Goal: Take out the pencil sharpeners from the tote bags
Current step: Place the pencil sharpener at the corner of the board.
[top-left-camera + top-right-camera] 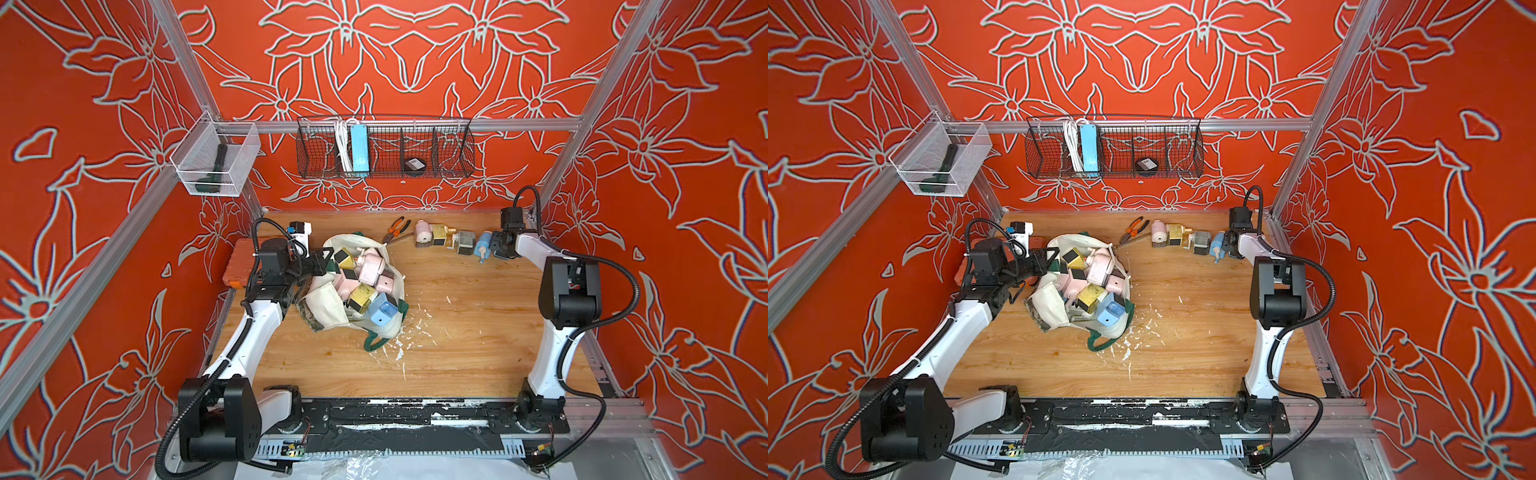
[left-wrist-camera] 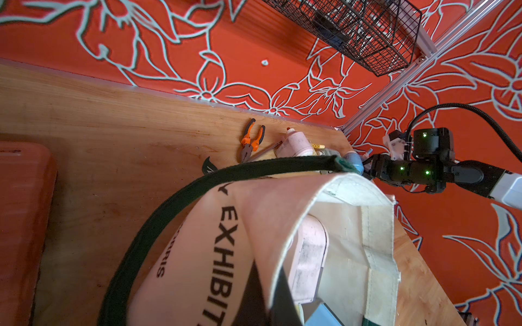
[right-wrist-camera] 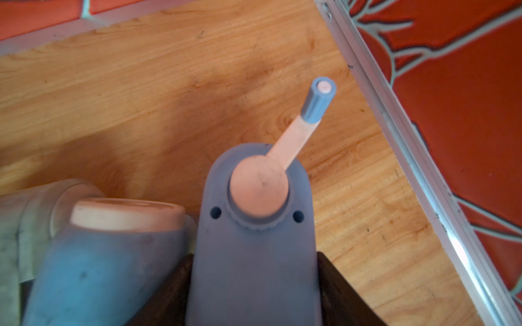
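A cream tote bag point(image 1: 332, 307) with green straps lies open at the table's middle left, also seen in a top view point(image 1: 1054, 299). Pink point(image 1: 372, 268), yellow point(image 1: 361, 297) and blue point(image 1: 382, 311) pencil sharpeners fill it. My left gripper point(image 1: 328, 259) is shut on the bag's rim; in the left wrist view the cloth point(image 2: 197, 225) runs between its fingers point(image 2: 254, 299). At the far right my right gripper point(image 3: 254, 262) holds a blue sharpener point(image 3: 251, 240) by its sides, low over the table point(image 1: 483, 245). Pink point(image 1: 424, 233), yellow point(image 1: 438, 237) and grey-green point(image 1: 465, 242) sharpeners stand in a row beside it.
Orange-handled pliers point(image 1: 397, 228) lie at the back, left of the row. An orange tool case point(image 1: 237, 266) sits behind my left arm. A black wire basket point(image 1: 384, 147) and a white mesh basket point(image 1: 214, 160) hang on the walls. White flecks point(image 1: 403, 340) litter the wood near the bag.
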You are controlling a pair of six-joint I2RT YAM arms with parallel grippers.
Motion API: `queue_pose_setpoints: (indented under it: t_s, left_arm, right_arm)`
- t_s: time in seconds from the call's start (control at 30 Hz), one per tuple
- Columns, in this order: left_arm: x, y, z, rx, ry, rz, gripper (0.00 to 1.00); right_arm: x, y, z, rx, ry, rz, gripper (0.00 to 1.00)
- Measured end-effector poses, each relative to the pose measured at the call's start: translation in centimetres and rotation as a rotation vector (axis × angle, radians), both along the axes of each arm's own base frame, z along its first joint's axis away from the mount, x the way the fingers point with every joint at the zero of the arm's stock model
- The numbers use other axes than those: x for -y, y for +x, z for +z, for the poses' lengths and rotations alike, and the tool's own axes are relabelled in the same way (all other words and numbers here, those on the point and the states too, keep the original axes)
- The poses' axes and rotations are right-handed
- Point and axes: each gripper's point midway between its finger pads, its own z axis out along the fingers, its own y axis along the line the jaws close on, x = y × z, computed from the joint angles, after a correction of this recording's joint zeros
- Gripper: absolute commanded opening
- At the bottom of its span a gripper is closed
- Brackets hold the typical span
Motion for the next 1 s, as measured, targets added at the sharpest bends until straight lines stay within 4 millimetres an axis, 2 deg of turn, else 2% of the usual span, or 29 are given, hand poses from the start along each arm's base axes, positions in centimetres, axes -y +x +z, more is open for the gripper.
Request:
queue_pose_setpoints:
  t_s: [0.13,0.3,0.4,0.53,0.6,0.63,0.7,0.77,0.87,1.0]
  left_arm:
    - [0.1,0.0,0.0,0.000,0.000,-0.002,0.00]
    - [0.2,0.0,0.0,0.000,0.001,-0.003,0.00]
    - [0.1,0.0,0.0,0.000,0.001,-0.002,0.00]
    - [0.1,0.0,0.0,0.000,0.002,-0.001,0.00]
    - [0.1,0.0,0.0,0.000,0.002,-0.001,0.00]
    - [0.1,0.0,0.0,0.000,0.002,-0.001,0.00]
    - [0.2,0.0,0.0,0.000,0.002,-0.001,0.00]
    - [0.2,0.0,0.0,-0.001,0.003,-0.002,0.00]
    - [0.3,0.0,0.0,0.000,0.006,0.000,0.00]
    - [0.4,0.0,0.0,0.000,0.008,0.001,0.00]
  right_arm:
    - [-0.1,-0.1,0.5,0.010,0.014,-0.006,0.71]
    - [-0.3,-0.5,2.5,0.046,0.030,-0.016,0.70]
    - [-0.7,-1.2,5.2,0.097,0.055,-0.015,0.68]
    - [-2.6,-3.4,10.5,0.212,0.095,0.016,0.66]
    - [-4.5,-5.0,13.6,0.282,0.110,0.059,0.65]
    - [-6.0,-6.0,15.3,0.323,0.116,0.098,0.65]
    - [-10.3,-8.0,18.4,0.397,0.131,0.217,0.63]
    - [-15.0,-10.4,20.7,0.462,0.157,0.361,0.61]
    - [-20.6,-14.6,21.9,0.499,0.203,0.565,0.60]
    - [-24.8,-18.6,22.0,0.504,0.263,0.744,0.60]
